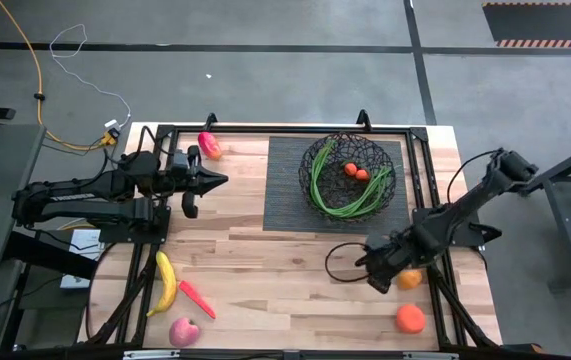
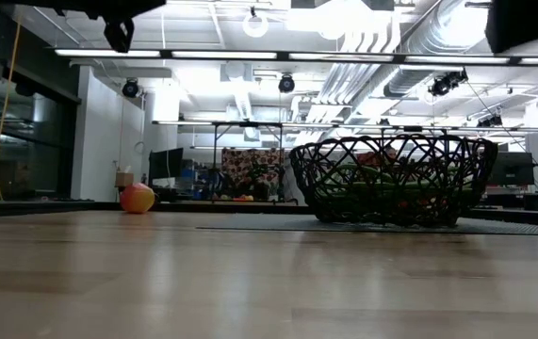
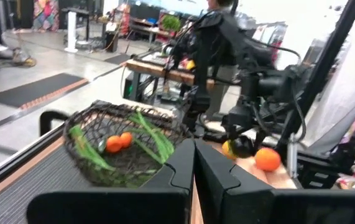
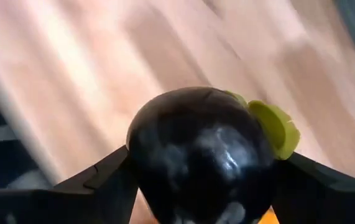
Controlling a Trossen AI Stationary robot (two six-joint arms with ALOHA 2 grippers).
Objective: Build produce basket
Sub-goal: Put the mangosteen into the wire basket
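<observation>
My right gripper [image 4: 196, 186] brackets the dark round fruit [image 4: 199, 152], apparently touching both sides, near the table's [image 1: 265, 260] right edge beside an orange [image 1: 410, 279], already lifted off the table, while my left gripper [image 1: 205, 180] waits clenched.

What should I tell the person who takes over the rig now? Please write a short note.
Right gripper: around the dark fruit, near an orange; grip not certain.
Left gripper: shut, empty, waiting left of the basket.
Done: beans and two tomatoes are in the basket.
Left: dark fruit, both oranges (second), banana, carrot, apple, pepper.
</observation>
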